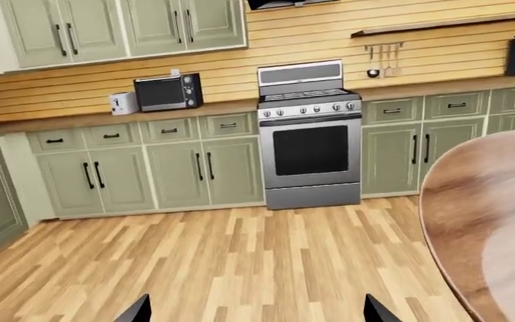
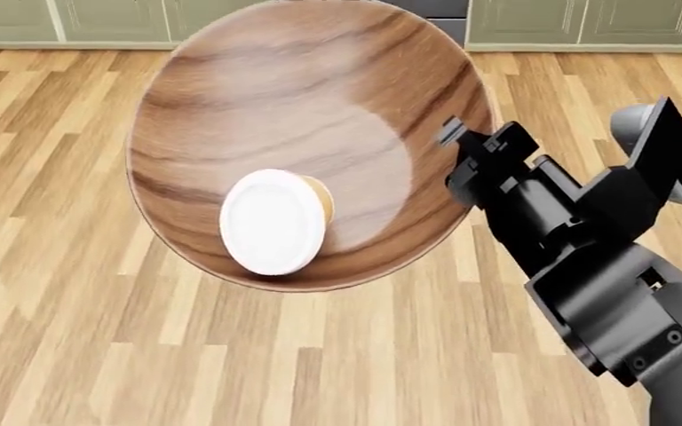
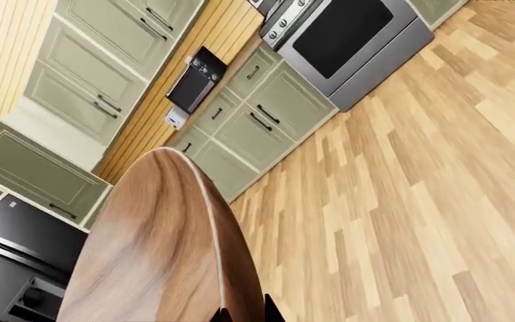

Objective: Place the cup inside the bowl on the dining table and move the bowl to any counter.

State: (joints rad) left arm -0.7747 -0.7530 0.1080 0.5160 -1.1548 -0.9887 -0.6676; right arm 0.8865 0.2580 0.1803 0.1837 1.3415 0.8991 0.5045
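- Left wrist view: my left end effector [image 1: 255,312] shows only two dark fingertips, spread wide apart with nothing but plank floor between them, so it is released. The bowl's [image 1: 495,221] wooden rim curves in at one edge, apart from those tips. Across the floor stand green cabinets, a steel stove [image 1: 310,134], and a counter [image 1: 132,115] carrying a black microwave [image 1: 168,92] and a white toaster [image 1: 123,102].
- Head view: the bowl [image 2: 305,106] is tilted toward me above the floor, and the cup [image 2: 276,220] lies on its side inside, white lid facing me, against the lower wall. My right end effector [image 2: 465,164] sits on the bowl's right rim, grasping it.
- Right wrist view: the bowl's [image 3: 159,248] inside fills the near part; my right fingertips [image 3: 271,310] sit at its rim, one dark tip on each side.
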